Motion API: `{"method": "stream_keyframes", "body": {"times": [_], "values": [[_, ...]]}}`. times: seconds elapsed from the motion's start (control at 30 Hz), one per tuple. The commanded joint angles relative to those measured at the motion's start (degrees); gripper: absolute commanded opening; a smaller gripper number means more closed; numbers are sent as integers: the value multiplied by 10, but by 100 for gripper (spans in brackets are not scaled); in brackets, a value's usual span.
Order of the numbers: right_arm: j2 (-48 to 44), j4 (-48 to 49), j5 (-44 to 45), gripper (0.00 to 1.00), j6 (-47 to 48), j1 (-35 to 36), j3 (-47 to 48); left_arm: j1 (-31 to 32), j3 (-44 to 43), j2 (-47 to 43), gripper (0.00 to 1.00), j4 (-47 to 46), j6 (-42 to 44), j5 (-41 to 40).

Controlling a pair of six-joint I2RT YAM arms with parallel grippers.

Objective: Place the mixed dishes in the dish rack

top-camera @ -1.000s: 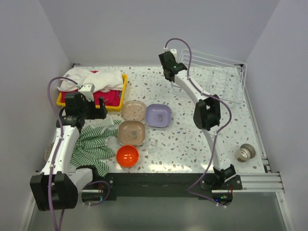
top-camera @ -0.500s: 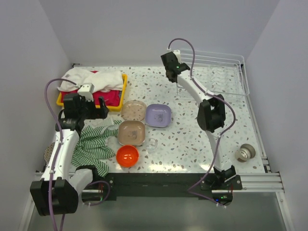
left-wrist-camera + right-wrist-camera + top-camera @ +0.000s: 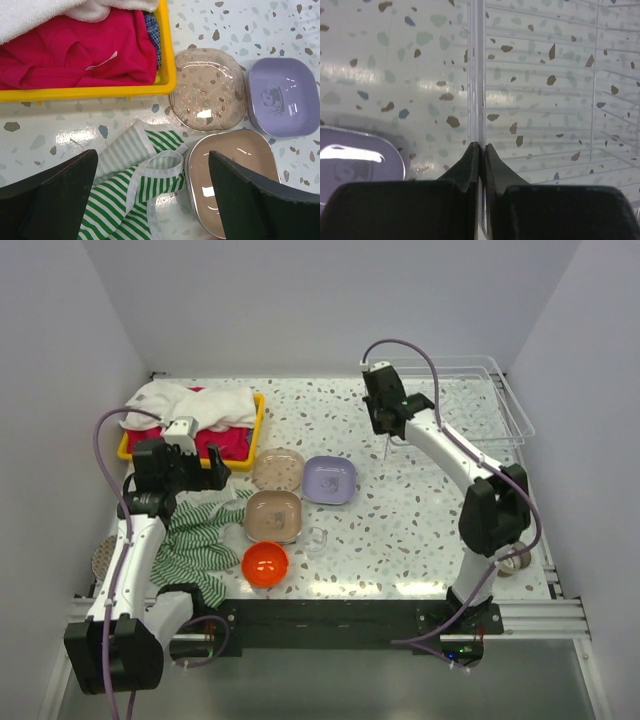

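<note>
Left tool (image 3: 152, 156) hangs wide apart, holding nothing, above a green striped cloth (image 3: 125, 210). A yellow tray (image 3: 90, 92) lies ahead of it, with tan plates (image 3: 235, 170) and a lilac plate (image 3: 285, 97) rightward. Right tool (image 3: 481, 150) is pinched together on the thin white wire dish rack (image 3: 476, 75), which spreads to its right above the speckled desk (image 3: 395, 60).

Your right gripper (image 3: 481, 146) pinches the dish rack (image 3: 481, 60) rim, arm stretched forward; your left gripper (image 3: 152, 155), well apart from it, hangs spread wide.
</note>
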State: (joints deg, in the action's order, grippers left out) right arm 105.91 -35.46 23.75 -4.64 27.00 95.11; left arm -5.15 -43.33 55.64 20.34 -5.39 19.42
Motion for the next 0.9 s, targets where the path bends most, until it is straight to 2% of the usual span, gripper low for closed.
{"method": "stream_keyframes", "body": {"times": [0.0, 0.13, 0.4, 0.67, 0.7, 0.77, 0.83, 0.87], "values": [[-113, 98, -63, 0, 145, 2, -121, -3, 25, -17, 97, -53, -1, 16], [-184, 126, -172, 0, 244, 1, -204, -2, 45, -21, 97, -86, -4, 48], [-265, 88, -206, 0, 311, -24, -289, 1, 55, -7, 97, -119, 14, 80], [-314, -14, -236, 0, 401, -54, -345, 6, 66, -4, 97, -121, 41, 151], [-315, -19, -237, 18, 408, -57, -350, 7, 68, -3, 97, -120, 48, 156], [-311, -20, -236, 41, 415, -64, -352, 8, 69, -2, 97, -116, 51, 186], [-296, -20, -253, 52, 409, -64, -341, 13, 62, 4, 97, -102, 74, 218], [-287, -17, -258, 52, 398, -64, -325, 15, 59, 8, 97, -97, 77, 225]]}}
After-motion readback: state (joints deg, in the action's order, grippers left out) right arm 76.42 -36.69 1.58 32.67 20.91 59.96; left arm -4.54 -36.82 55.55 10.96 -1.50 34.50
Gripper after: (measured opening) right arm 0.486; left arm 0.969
